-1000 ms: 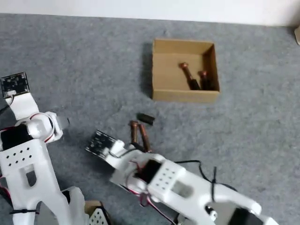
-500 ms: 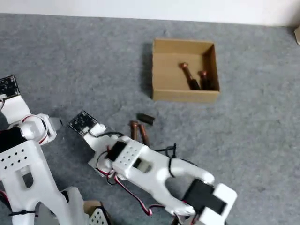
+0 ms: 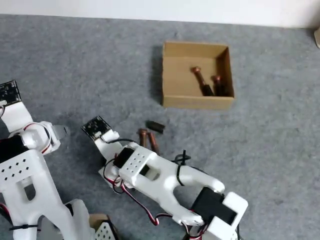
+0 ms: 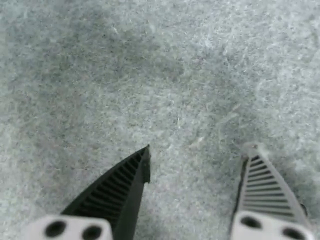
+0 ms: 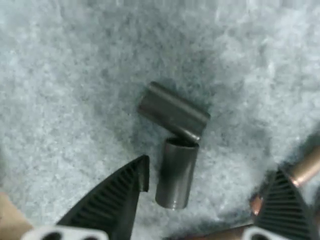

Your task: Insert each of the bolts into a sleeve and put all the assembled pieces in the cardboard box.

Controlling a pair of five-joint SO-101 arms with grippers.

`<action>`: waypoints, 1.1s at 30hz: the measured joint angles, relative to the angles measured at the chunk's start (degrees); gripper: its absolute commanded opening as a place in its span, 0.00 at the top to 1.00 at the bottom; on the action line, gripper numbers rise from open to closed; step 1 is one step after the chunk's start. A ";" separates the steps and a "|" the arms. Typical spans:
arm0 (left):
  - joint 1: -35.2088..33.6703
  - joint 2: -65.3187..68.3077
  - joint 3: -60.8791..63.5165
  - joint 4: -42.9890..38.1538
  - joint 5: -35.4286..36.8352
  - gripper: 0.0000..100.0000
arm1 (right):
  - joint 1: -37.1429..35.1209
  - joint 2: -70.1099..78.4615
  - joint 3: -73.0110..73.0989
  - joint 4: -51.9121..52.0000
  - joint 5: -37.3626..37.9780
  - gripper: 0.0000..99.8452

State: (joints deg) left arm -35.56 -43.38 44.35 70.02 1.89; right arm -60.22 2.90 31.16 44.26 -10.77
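Sleeve [image 5: 176, 172] lies between the right gripper's [image 5: 212, 166] spread fingers; a second sleeve [image 5: 172, 111] touches its far end, bolts [image 5: 305, 170] beside one fingertip. Left gripper [image 4: 198, 147] gapes over carpet [image 4: 150, 60].

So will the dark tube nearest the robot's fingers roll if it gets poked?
Probably a bit: the sleeve is a round tube lying on its side, though the fuzzy carpet should slow it. It looks like smooth, stiff metal, so it may slip in the right hand.
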 measured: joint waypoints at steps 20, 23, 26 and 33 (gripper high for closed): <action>0.00 0.00 0.00 0.00 0.00 0.72 | 1.05 8.97 -4.75 2.02 0.00 0.91; 0.00 0.00 0.00 -0.09 0.00 0.72 | 1.41 9.58 -6.51 2.55 0.00 1.00; 0.00 0.00 0.00 -0.35 0.00 0.72 | 1.49 9.76 -7.03 2.55 0.00 1.00; 0.00 0.00 0.00 -0.35 0.00 0.72 | 1.49 10.20 -7.74 3.43 0.00 1.00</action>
State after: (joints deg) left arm -35.56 -43.38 44.35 69.67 1.89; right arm -58.73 13.10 23.43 47.69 -10.77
